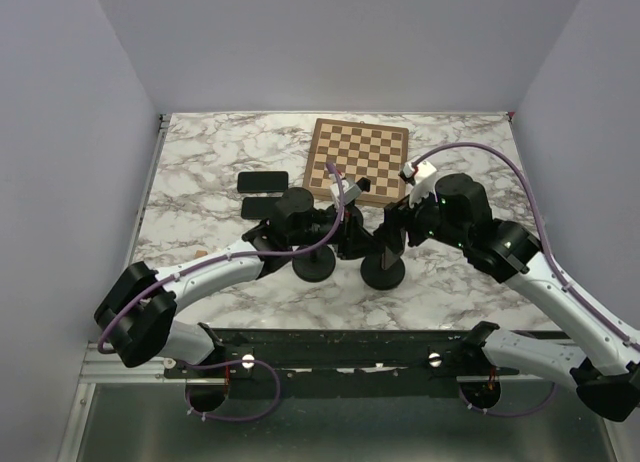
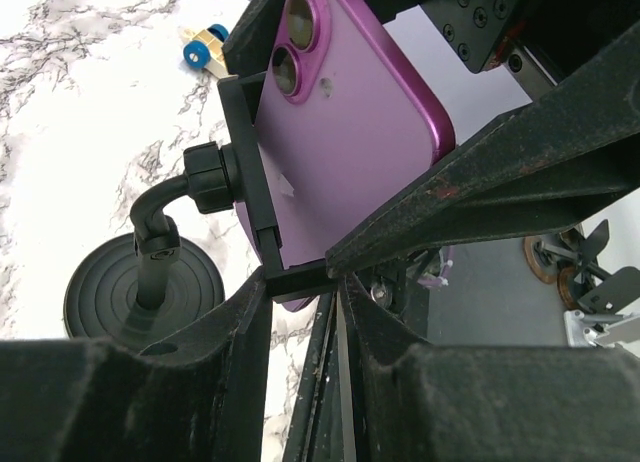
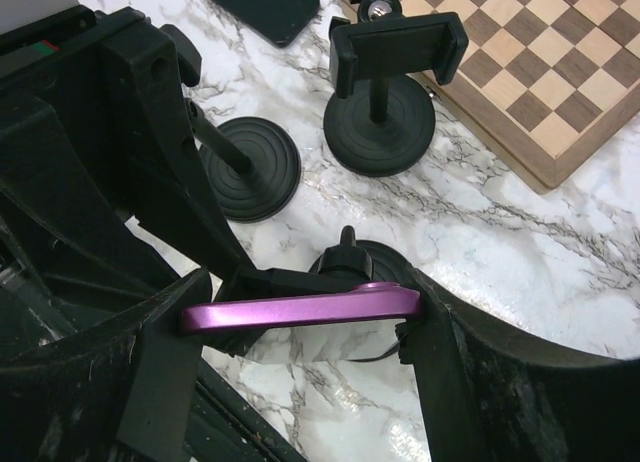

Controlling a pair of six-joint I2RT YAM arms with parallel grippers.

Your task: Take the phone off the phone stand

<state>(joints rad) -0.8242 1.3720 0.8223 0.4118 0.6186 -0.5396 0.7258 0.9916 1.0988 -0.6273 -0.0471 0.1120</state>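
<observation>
Two grippers meet mid-frame overhead: right gripper (image 3: 310, 327) clamps a purple smartphone (image 3: 300, 310) edgewise, left gripper (image 2: 335, 282) pinches its black round-based phone stand (image 2: 245, 162).

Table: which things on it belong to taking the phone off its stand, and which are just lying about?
For the job:
purple phone
phone stand clamping it

Lying about:
chessboard
black phone
empty stand
small blue-and-yellow piece
</observation>
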